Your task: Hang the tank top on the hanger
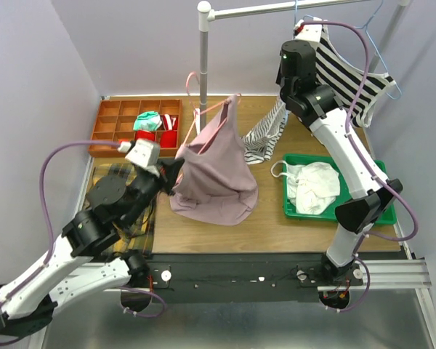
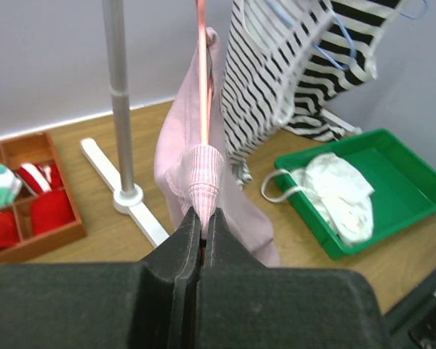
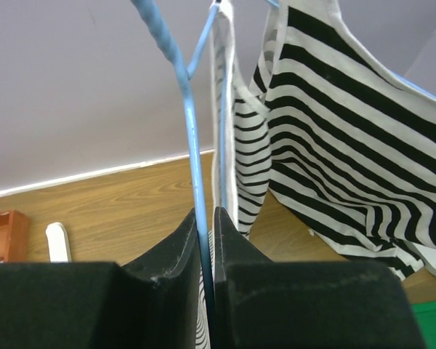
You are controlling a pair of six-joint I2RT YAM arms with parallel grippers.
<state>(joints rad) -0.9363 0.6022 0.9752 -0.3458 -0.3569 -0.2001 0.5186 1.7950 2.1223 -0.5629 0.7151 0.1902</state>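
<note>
— Tank top [image 1: 216, 171] first: where do we log it?
— Just right of the grey pole [image 1: 203, 58], on its near side. We see it hanging off the hanger [image 1: 216, 106], one strap up at the wire's far end, body sagging toward the table [image 1: 276, 225]. Hem touching the wood or not, we can't tell.
— Hanger itself?
— Tilted, hook just beside the pole. We can't tell if it touches.
— Left gripper [image 2: 201, 212]?
— Pinched tight, no gap between the fingers [image 2: 187, 236]. In the left wrist view a bunched fold of pink fabric runs straight into them, and the hanger wire comes down into that fold. We mark it clamped on the tank top, at the edge on the pole's near left side.
— Wire in the pinch too?
— Fabric covers it there, so we can't say.
— Right gripper [image 3: 206, 214]?
— Also closed down narrow, with the wire of a light blue hanger [image 3: 191, 131] caught between the pads. It's well right of the pole, up by the rail [image 1: 276, 9]. Striped top [image 3: 349, 138] hangs on that blue hanger.
— Rest?
— Second striped top [image 1: 265, 138] right of the pole, past the tank top. Green tray [image 1: 305, 158] farther right with a white cloth [image 1: 316, 185] in it. Wooden divided box [image 1: 112, 127] left of the pole.
</note>
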